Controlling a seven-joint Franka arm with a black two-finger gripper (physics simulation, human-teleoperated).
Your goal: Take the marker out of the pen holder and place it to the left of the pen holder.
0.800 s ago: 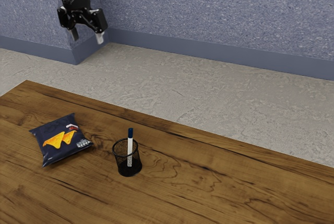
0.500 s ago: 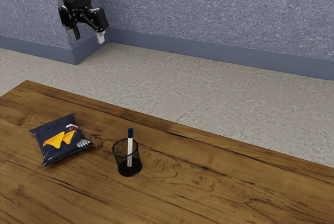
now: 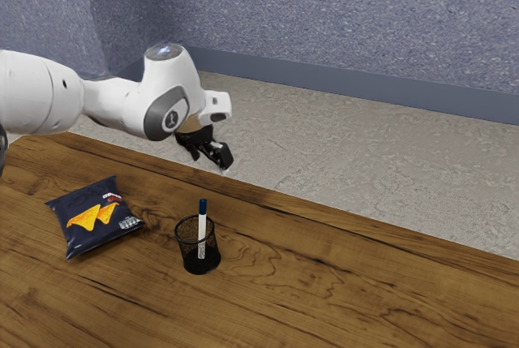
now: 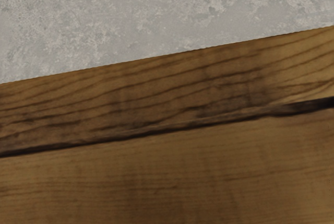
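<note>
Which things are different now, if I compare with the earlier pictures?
The gripper moved toward the exterior view's right and lower in that view, with more of the arm visible. Nothing was grasped or released. The marker, pen holder and chip bag stayed in place.

We get soft light in exterior view, small glare atop the Franka arm (image 3: 165,52). Wrist view's dimmer, soft shadow across the wooden table (image 4: 156,106).

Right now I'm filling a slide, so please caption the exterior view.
A Franka arm reaches in; the marker stands in its mesh pen holder, near a chip bag.
</note>
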